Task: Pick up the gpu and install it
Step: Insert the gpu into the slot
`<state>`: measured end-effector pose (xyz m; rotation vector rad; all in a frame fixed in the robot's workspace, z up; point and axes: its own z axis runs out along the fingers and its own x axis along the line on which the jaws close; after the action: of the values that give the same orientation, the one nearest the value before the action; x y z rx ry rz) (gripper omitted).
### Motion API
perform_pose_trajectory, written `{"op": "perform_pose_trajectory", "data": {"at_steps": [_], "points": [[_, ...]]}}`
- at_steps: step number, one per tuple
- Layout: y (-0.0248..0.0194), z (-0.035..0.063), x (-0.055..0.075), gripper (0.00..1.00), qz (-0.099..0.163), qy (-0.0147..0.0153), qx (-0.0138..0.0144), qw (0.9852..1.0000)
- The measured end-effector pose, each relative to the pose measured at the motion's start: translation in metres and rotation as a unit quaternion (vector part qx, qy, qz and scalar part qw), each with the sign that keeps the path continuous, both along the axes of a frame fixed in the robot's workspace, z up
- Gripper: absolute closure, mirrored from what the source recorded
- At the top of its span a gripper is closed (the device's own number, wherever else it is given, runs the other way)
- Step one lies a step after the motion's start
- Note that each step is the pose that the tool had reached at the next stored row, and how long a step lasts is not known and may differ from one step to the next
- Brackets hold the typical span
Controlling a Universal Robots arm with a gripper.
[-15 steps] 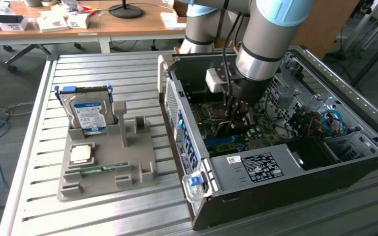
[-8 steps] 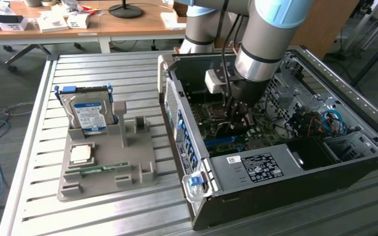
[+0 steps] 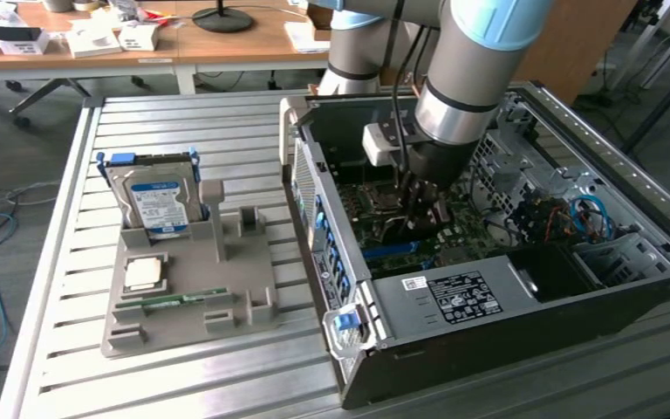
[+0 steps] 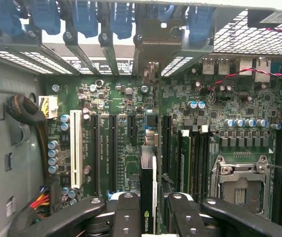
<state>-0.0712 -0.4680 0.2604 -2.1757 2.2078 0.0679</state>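
The gpu [image 4: 147, 185] is a thin flat card seen edge-on in the wrist view: a dark face, a pale strip along 1 side and a green NVIDIA mark near the gripped end. It stands on edge over the green motherboard [image 4: 131, 113], parallel to the long black slots [image 4: 97, 148], clamped on its 2 faces by the claw [image 4: 151, 200]. Whether it is seated cannot be told. In the exterior view it is inside the open case [image 3: 614, 175], at 3 o'clock from the middle.
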Motion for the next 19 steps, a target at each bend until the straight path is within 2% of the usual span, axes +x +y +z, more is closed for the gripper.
{"op": "perform_pose_trajectory", "data": {"at_steps": [19], "points": [[0.0007,-0.0015,-0.0009,0.74,-0.001,0.0000,-0.0001,1.0000]]}}
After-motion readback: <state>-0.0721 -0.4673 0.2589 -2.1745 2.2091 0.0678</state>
